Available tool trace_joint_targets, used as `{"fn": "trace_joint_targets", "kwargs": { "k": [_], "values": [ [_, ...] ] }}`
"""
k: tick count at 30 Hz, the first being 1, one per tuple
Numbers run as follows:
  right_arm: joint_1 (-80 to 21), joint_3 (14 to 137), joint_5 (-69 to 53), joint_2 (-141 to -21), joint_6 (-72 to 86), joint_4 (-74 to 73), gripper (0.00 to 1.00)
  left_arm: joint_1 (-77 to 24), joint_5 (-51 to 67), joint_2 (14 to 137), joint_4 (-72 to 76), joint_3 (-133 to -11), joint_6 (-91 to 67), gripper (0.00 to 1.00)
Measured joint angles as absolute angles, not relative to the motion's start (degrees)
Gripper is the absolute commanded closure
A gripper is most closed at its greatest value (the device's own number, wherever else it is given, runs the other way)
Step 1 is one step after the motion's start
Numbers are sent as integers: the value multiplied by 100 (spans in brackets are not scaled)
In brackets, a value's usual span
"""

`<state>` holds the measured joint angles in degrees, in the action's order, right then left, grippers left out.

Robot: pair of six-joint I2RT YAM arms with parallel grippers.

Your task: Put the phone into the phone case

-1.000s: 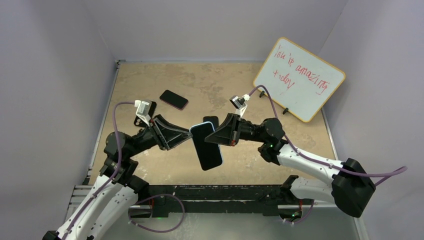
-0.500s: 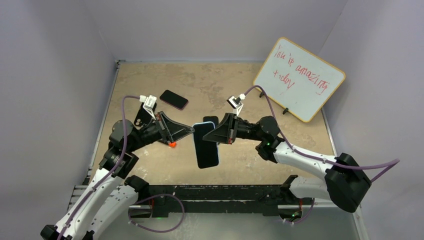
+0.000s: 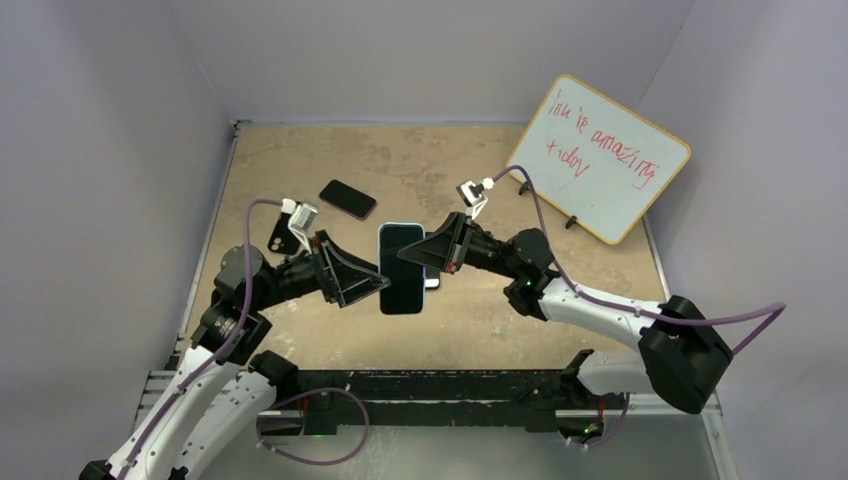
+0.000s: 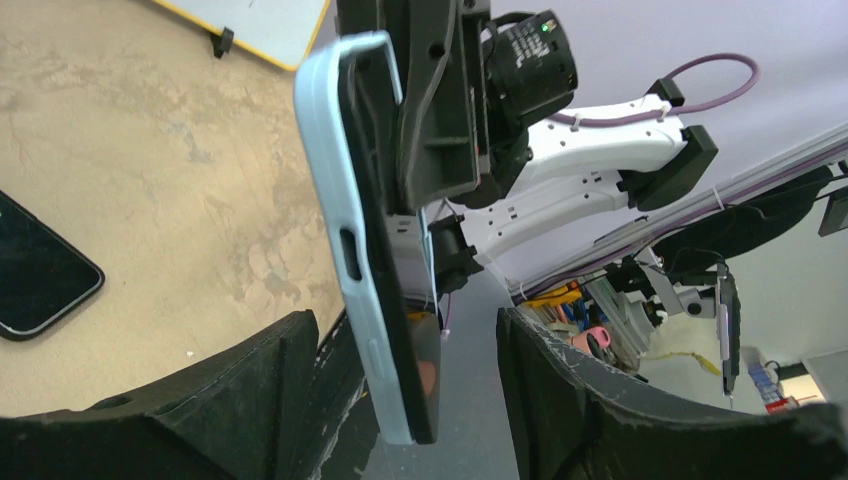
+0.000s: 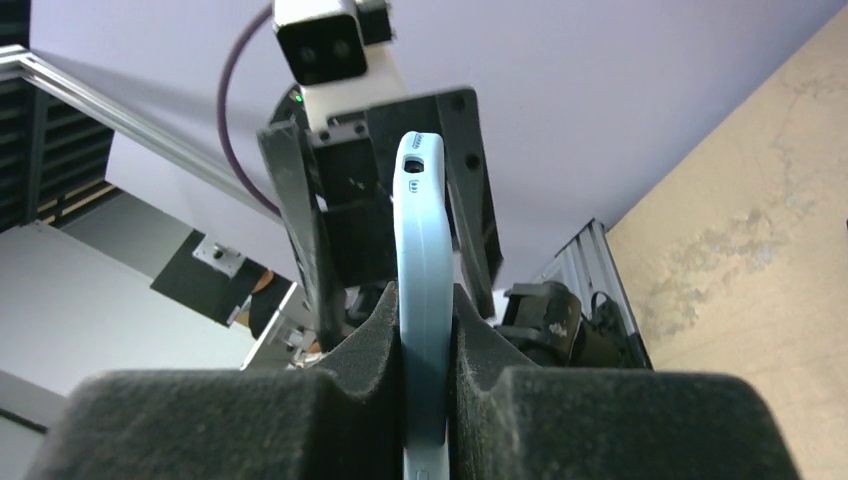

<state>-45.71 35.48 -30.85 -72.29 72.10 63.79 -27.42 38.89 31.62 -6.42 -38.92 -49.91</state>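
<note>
Two grippers flanked one object in the top view. The phone [image 3: 401, 268], dark screen up, lay within the pale blue phone case [image 3: 401, 225], which was held in the air above the table [image 3: 300, 160]. Its long axis ran from the near edge toward the far wall. The right gripper [image 3: 432, 257] stood at its right side and the left gripper [image 3: 373, 285] at its left, nearer the lower end.

In the left wrist view, that gripper's fingers [image 4: 250, 400] were spread apart. One stood on each side of the cased phone's end, and neither plainly touched it. The phone seemed seated flush against the case wall with its button cut-outs, though the far corner was hidden.

In the right wrist view, the pads [image 5: 480, 350] were clamped on the case's thin edge. Any pressing-in would likely fall to the left arm.
</note>
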Motion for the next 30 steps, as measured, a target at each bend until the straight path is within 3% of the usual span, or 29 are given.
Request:
{"fn": "trace_joint_targets", "kwargs": {
  "k": [2,5,7,8,10,11,13,16,17,19,22,26,30],
  "values": [
    [-4569,3618,-2987,-7334,7255,6506,100,-2742,3990,3155,-639,-3780,-4989,38],
    [-4567,3664,-2873,-7507,7330,6755,98,-2742,4121,3223,-659,-3649,-4984,69],
    [-4560,3708,-2803,-7658,7391,6899,87,-2742,4165,3304,-683,-3625,-4936,93],
    [-4556,3730,-2816,-7738,7382,6936,78,-2742,4174,3339,-705,-3625,-4899,100],
    [-4530,3734,-2816,-7846,7352,7024,62,-2735,4110,3374,-788,-3625,-4882,100],
    [-4523,3734,-2810,-7867,7391,7037,60,-2729,4071,3380,-821,-3625,-4842,100],
    [-4523,3739,-2753,-7878,7430,7017,69,-2738,4060,3426,-945,-3625,-4668,100],
    [-4499,3739,-2668,-7898,7448,6910,91,-2746,4073,3494,-1068,-3677,-4418,100],
    [-4497,3739,-2661,-7920,7456,6917,97,-2746,4066,3522,-1166,-3752,-4366,91],
    [-4495,3739,-2646,-7920,7365,6965,100,-2746,4077,3575,-1363,-3916,-4355,66],
    [-4497,3739,-2600,-7902,7376,7019,100,-2751,4023,3594,-1564,-4082,-4150,50],
    [-4482,3736,-2469,-7929,7516,7166,100,-2751,3872,3457,-1743,-4064,-4095,48],
    [-4449,3736,-2401,-8038,7673,7559,100,-2751,3830,3218,-1678,-3868,-4294,62]
  ]
}}
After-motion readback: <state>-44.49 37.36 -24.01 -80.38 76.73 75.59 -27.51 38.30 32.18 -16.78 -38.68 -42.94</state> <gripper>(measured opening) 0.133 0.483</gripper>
